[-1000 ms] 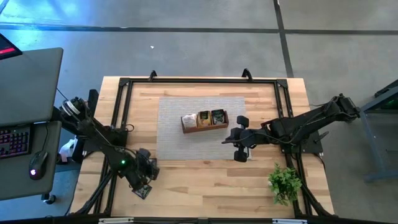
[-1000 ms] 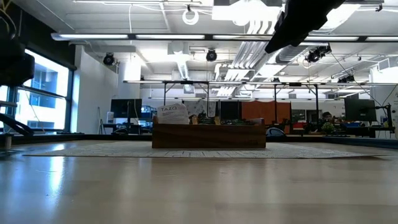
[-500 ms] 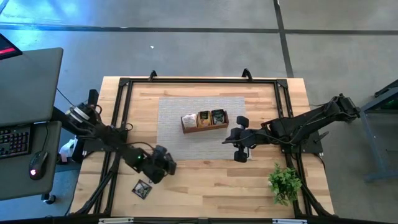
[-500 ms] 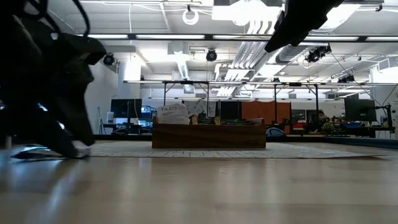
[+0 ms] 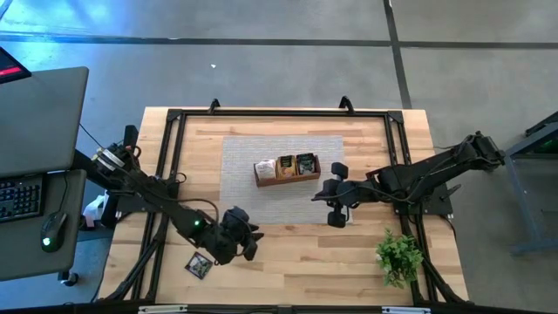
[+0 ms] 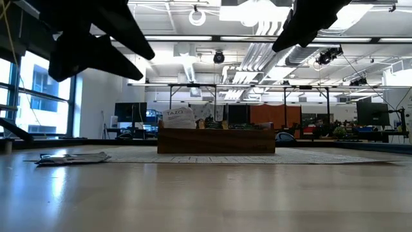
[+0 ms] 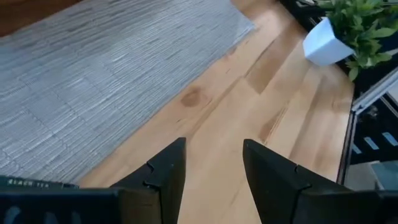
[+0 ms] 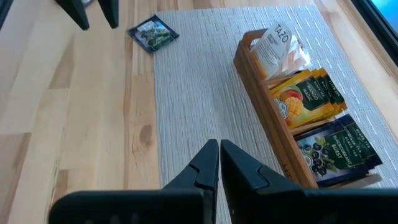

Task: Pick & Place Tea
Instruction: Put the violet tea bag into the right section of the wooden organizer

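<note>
Sachet (image 5: 199, 264) lies flat on your tabletop (image 5: 296, 262), corners pointing diamond-wise, just beside the left gripper (image 5: 247, 242) with fingers spread and empty, while right gripper (image 5: 336, 215) fingers stay closed.

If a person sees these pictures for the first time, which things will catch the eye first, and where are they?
The wooden tray on the grey mat at the table's middle draws the eye, its three compartments filled with tea sachets. One dark sachet lies alone on the bare wood near the front left corner, with the open left gripper just to its right. The right gripper, shut, waits right of the tray.
</note>
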Controlling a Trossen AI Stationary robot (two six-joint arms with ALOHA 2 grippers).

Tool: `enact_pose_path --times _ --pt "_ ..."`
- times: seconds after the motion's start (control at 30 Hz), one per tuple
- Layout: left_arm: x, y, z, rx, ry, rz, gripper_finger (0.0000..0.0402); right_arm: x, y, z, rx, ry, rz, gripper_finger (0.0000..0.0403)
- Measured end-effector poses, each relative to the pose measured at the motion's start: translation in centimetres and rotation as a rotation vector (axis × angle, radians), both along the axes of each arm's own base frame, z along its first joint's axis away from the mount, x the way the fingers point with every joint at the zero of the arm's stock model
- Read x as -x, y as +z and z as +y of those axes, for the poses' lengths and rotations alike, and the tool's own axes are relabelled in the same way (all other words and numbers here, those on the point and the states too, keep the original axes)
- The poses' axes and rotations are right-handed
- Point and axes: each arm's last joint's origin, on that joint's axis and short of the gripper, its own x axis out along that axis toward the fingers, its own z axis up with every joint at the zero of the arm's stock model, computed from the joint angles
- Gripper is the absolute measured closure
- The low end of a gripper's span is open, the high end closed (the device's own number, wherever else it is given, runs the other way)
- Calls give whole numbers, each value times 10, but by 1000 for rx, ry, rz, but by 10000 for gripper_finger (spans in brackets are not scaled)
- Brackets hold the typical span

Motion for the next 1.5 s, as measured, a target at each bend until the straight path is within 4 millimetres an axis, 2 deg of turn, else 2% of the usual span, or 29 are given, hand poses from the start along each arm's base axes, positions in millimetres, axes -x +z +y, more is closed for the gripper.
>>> enact_pose_path --times 1.5 --pt "7 -7 3 -58 -45 128 244 -1 2 1 -8 2 -22 388"
